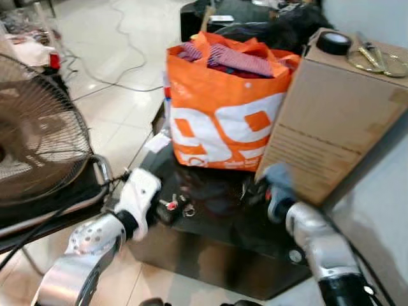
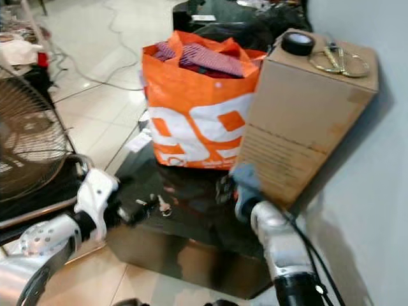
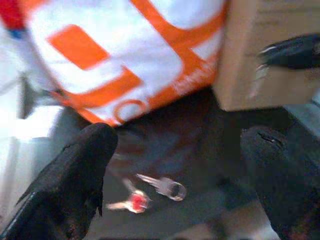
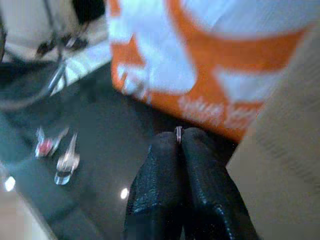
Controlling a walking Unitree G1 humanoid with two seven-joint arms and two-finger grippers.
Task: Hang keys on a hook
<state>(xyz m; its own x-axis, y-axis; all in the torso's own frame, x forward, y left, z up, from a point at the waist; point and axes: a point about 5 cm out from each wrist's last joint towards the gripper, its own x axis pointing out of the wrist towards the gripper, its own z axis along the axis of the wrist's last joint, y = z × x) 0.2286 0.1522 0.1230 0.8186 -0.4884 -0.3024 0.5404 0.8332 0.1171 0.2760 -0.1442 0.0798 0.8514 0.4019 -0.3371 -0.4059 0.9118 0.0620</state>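
The keys [image 3: 152, 192] lie flat on the dark glossy surface [image 1: 217, 223] — a small bunch with a red tag — in front of the orange and white bag [image 1: 226, 105] stuffed with cloth. The left gripper [image 3: 175, 170] hovers just above and behind them, its two black fingers [image 3: 75, 180] spread wide with the keys lying in the gap between, not touched. From the head views the left arm reaches in from the near edge of the surface, and the keys sit just beyond its white wrist.

The right gripper [image 4: 180, 142] is over the same surface further to the right, near the foot of the cardboard box [image 1: 338, 121] that stands beside the bag. Its fingers are pressed together, with a small bit of metal showing at their tips — what it is cannot be told.

A roll of black tape [image 1: 333, 43] and scissors [image 1: 373, 59] rest on top of the box. A fan [image 1: 35, 137] stands to the left.
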